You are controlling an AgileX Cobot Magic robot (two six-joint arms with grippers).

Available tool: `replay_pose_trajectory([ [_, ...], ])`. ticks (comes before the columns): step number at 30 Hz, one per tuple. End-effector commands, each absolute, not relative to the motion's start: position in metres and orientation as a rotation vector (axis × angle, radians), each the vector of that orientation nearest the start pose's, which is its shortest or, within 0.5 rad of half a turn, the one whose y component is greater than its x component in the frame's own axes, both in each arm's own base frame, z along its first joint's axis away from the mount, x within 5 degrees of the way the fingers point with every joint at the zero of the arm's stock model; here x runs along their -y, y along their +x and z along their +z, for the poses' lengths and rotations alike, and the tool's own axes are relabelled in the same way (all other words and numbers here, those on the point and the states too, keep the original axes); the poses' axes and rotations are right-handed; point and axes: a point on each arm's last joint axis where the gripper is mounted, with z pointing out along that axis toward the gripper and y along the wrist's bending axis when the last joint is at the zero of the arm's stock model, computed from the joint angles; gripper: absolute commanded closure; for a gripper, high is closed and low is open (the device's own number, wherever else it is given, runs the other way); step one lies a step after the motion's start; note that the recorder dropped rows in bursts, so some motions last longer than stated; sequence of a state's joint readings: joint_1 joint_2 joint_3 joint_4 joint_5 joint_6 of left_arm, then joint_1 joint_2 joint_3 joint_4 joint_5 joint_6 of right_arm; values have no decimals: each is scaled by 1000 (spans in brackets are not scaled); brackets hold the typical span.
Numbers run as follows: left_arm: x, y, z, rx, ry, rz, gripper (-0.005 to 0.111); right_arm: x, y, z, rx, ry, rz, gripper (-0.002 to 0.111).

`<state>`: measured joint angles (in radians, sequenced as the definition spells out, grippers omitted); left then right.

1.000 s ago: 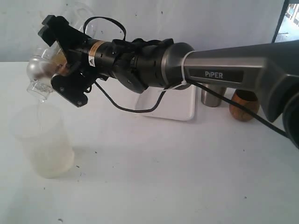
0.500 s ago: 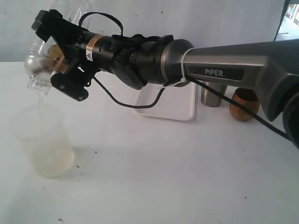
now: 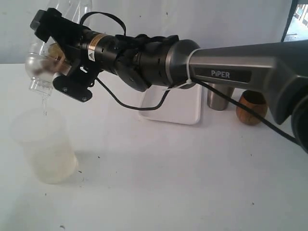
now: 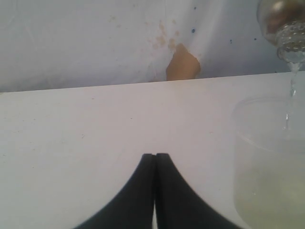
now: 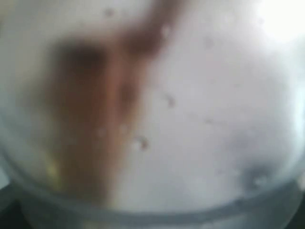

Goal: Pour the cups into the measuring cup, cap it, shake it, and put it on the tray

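Right gripper: your right gripper point(image 3: 55, 55) reached across to the left side of the exterior view and held the measuring cup point(image 3: 70, 8) between widely spread jaws.
Measuring cup: you had it up in the air, tipped steeply neck-down and well apart from the tray point(image 3: 185, 109); the right wrist view showed only its blurred clear wall.
Cap: no cap was seen on the measuring cup, and a thin stream of liquid point(image 3: 44, 103) fell from its neck.
Frosted cup: the frosted cup point(image 3: 45, 144) stood upright on the table point(image 3: 192, 183) right under that neck, with pale liquid in its bottom.
Left gripper: your left gripper point(image 4: 155, 160) had its jaws pressed together on nothing, well above the table near the frosted cup.
Tray: it lay flat behind your right arm, partly hidden by it.
Cups: the steel tumbler point(image 3: 219, 98) and the wooden cup point(image 3: 251, 108) stood side by side just right of the tray.
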<state>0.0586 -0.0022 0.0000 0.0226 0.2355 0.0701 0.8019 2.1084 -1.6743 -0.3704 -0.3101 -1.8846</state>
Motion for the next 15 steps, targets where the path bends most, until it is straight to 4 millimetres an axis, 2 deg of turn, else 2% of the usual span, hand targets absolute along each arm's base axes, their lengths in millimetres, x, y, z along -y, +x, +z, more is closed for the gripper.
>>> replay_pose_trajectory([
  [1,-3,55,192,-1716,20,107,107,-374,346,295,23,-1605,-1025,108],
  [15,-3,55,192,-1716,20,107,107,-375,344,298,83,-1577,-1073,108],
])
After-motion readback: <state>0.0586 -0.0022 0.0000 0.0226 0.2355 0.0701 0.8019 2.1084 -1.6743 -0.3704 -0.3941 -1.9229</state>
